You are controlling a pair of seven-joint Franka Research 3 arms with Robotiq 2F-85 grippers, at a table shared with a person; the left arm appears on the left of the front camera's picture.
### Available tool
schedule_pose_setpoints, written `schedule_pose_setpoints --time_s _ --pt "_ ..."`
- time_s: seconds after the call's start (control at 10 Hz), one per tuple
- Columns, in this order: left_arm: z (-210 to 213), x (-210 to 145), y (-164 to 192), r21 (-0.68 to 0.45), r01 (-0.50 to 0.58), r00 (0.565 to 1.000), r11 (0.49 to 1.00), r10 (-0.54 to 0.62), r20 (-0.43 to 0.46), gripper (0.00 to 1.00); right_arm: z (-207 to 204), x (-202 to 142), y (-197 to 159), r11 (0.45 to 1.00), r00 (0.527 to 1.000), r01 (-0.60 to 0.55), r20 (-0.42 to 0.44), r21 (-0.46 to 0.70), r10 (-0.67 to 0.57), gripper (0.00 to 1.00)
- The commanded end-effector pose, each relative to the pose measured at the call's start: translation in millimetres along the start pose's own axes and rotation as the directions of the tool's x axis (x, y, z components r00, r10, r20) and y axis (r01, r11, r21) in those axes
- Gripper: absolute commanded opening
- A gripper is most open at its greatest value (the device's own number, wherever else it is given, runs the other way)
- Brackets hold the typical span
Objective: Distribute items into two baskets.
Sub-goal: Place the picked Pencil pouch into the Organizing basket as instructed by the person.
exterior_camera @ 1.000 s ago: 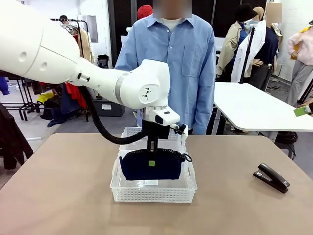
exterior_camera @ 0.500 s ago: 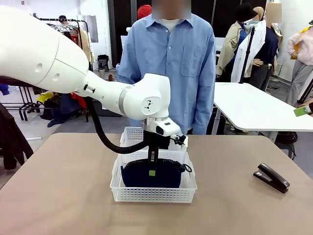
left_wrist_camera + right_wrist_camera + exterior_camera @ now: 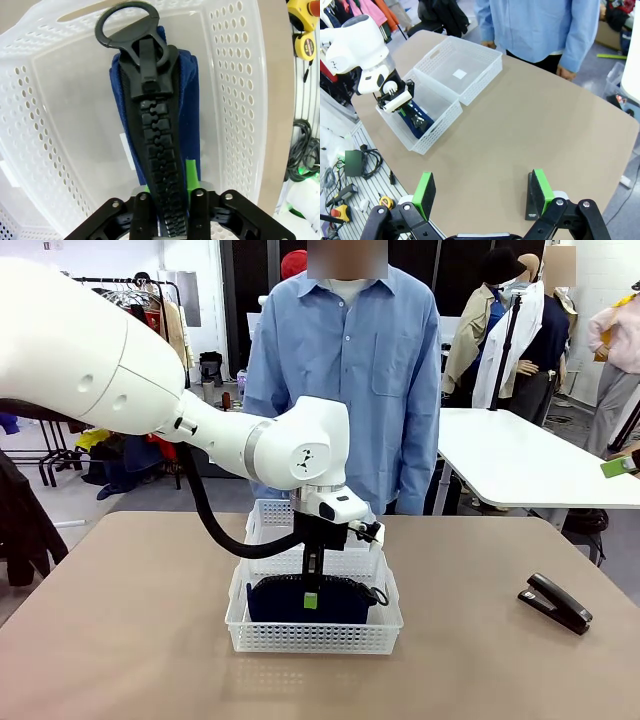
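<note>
The dark navy pouch [image 3: 300, 602] stands on edge inside the nearer white basket [image 3: 315, 638], its black zip and ring pull [image 3: 127, 22] facing up. My left gripper [image 3: 311, 588] reaches down into that basket, shut on the pouch's top edge, with a green pad [image 3: 190, 172] pressed against the fabric. In the right wrist view the same gripper [image 3: 402, 107] shows over the pouch [image 3: 417, 120]. The second basket [image 3: 268, 515] sits just behind, touching the first. The black stapler [image 3: 555, 602] lies on the table at the right. My right gripper [image 3: 482, 195] hangs high above the table, open, holding nothing.
A person in a blue shirt [image 3: 345, 380] stands at the far edge behind the baskets, hands off the table. A white table [image 3: 530, 460] stands at the back right. Bare brown tabletop [image 3: 130, 620] spreads left and right of the baskets.
My left gripper has carried the pouch down from above the nearer basket's rim until it rests inside the basket. The stapler and the right arm have not moved.
</note>
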State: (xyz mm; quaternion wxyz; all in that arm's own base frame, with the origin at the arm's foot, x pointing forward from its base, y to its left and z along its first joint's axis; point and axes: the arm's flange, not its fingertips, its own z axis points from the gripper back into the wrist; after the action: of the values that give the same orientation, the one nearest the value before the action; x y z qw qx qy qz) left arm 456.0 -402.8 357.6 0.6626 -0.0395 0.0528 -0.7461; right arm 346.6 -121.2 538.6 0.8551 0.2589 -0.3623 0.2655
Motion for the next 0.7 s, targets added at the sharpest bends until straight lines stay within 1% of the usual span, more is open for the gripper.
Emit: schedule_pose_setpoints --time_s 0.0,0.1,0.2,0.3,0.5,0.6 --pt "10 -6 -4 0.013 0.009 1.0 1.0 -0.009 0.0 0.73 1 2 -2 1.0 0.999 -0.019 0.032 0.017 0.019 1.0" --pt "19 -9 -5 0.021 -0.019 1.0 1.0 0.019 -0.001 0.93 1 2 -2 1.0 0.999 -0.019 0.032 0.017 0.019 1.0" --pt "36 -12 -8 -0.003 -0.044 0.999 0.999 0.044 -0.027 1.0 1 2 -2 1.0 0.999 -0.019 0.032 0.017 0.019 1.0" --pt "53 -18 -13 -0.004 -0.065 0.996 0.998 0.064 -0.064 1.0 1 2 -2 1.0 0.999 -0.019 0.032 0.017 0.019 1.0" --pt "77 -33 -27 0.03 -0.09 0.995 0.996 0.091 -0.047 1.0 1 2 -2 1.0 0.999 -0.019 0.032 0.017 0.019 1.0" --pt "81 -36 -34 0.045 -0.09 0.994 0.995 0.093 -0.054 1.0 1 2 -2 1.0 0.999 -0.019 0.032 0.017 0.019 1.0"
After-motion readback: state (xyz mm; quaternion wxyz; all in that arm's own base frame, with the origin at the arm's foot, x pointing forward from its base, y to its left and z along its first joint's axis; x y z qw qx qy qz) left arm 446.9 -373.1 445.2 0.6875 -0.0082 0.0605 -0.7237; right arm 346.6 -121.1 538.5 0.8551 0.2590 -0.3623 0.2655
